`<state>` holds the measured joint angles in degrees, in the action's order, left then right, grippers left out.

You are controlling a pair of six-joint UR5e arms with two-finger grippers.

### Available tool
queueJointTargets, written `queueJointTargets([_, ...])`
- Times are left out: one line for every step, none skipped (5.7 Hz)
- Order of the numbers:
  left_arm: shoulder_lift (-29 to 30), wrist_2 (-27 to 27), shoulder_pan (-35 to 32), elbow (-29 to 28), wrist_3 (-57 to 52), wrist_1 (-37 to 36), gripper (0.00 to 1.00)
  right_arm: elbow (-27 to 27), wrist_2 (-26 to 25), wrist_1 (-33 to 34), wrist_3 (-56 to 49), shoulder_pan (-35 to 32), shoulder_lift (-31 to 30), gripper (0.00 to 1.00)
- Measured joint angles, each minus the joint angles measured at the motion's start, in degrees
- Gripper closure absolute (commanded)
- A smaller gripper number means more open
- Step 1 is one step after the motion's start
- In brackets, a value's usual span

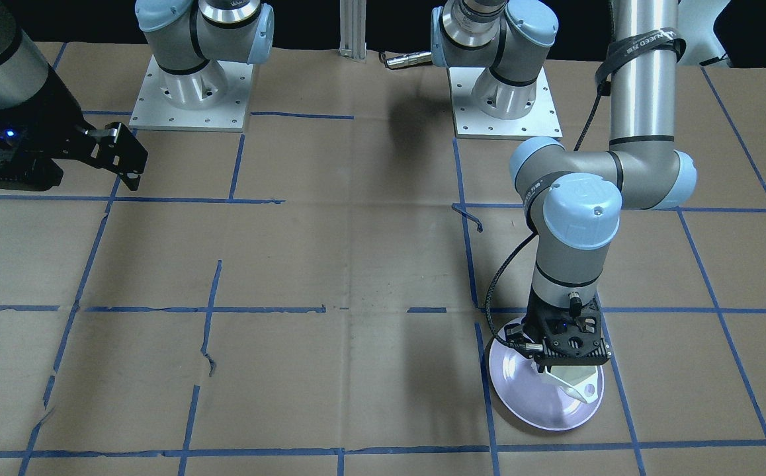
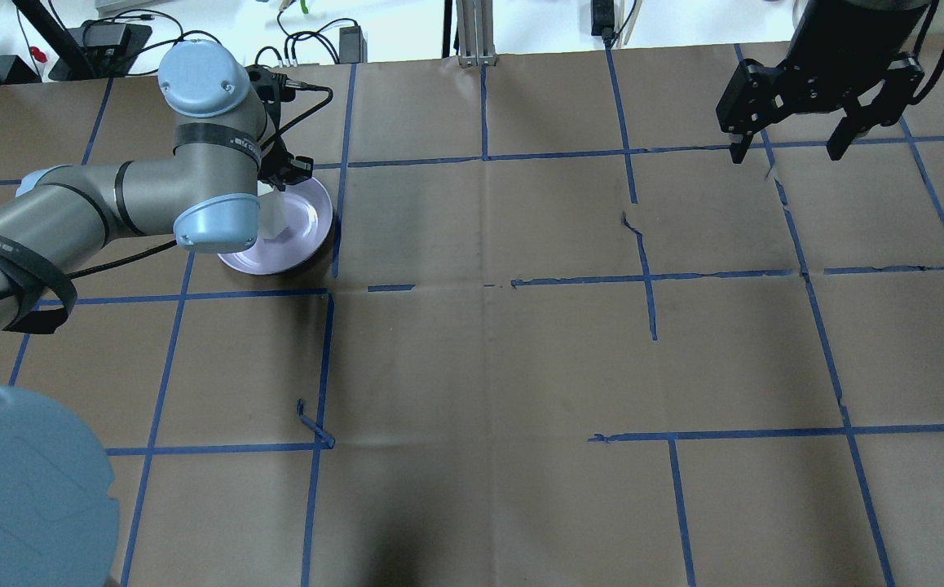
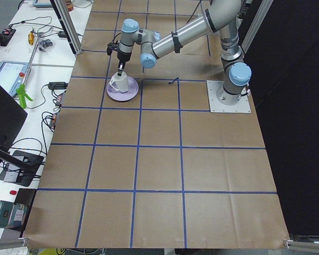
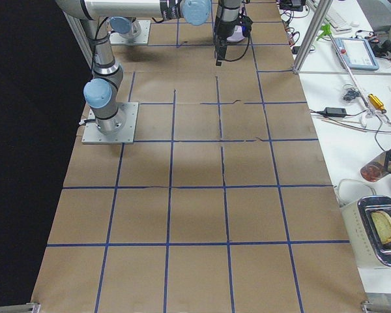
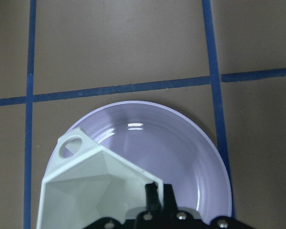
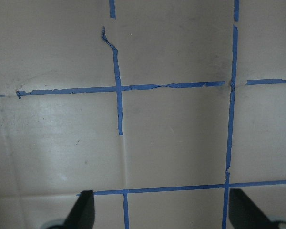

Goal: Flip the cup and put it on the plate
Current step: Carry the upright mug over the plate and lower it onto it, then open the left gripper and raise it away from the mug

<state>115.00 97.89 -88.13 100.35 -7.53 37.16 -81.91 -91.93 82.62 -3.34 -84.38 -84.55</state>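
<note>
**A:** How far along is the task?

**B:** In the overhead view's upper left, the left gripper (image 1: 571, 362) is pinching the cup (image 5: 93, 191) by its rim, apparently mouth up, over the plate (image 5: 181, 143). I cannot tell if they are touching. I judge that only releasing is remaining. At upper right, the right gripper (image 2: 786, 152) is hanging spread and empty.

**A:** Any writing?

**B:** There is white lettering on the left arm's strap (image 1: 641, 46), too small to read.

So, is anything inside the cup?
Empty. The left wrist view looks into the cup; only bare white walls show.

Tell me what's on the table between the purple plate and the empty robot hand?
Nothing. In the overhead view, only brown paper and blue tape lines lie between the plate and the open right gripper.
</note>
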Motion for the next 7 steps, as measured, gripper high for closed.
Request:
queueJointTargets([-0.1, 0.03, 0.04, -0.22, -0.08, 0.06, 0.01, 0.0, 0.0, 0.0, 0.0, 0.0, 0.0, 0.0])
queueJointTargets([-0.74, 0.17, 0.06, -0.82, -0.14, 0.32, 0.01, 0.0, 0.0, 0.0, 0.0, 0.0, 0.0, 0.0])
queueJointTargets([-2.12, 0.25, -0.08, -1.16, -0.13, 1.41, 0.01, 0.0, 0.0, 0.0, 0.0, 0.0, 0.0, 0.0])
queueJointTargets([-5.16, 0.22, -0.34, -2.29, 0.33, 6.37, 0.01, 0.0, 0.0, 0.0, 0.0, 0.0, 0.01, 0.0])
queueJointTargets([-9.04, 0.02, -0.67, -4.71, 1.97, 15.55, 0.01, 0.0, 0.0, 0.0, 0.0, 0.03, 0.01, 0.0])
queueJointTargets([-12.57, -1.7, -1.18, -7.76, 4.45, 26.31, 0.01, 0.0, 0.0, 0.0, 0.0, 0.04, 0.01, 0.0])
queueJointTargets([-15.55, -5.38, -1.68, -10.75, 6.55, 36.94, 0.01, 0.0, 0.0, 0.0, 0.0, 0.04, 0.01, 0.0])
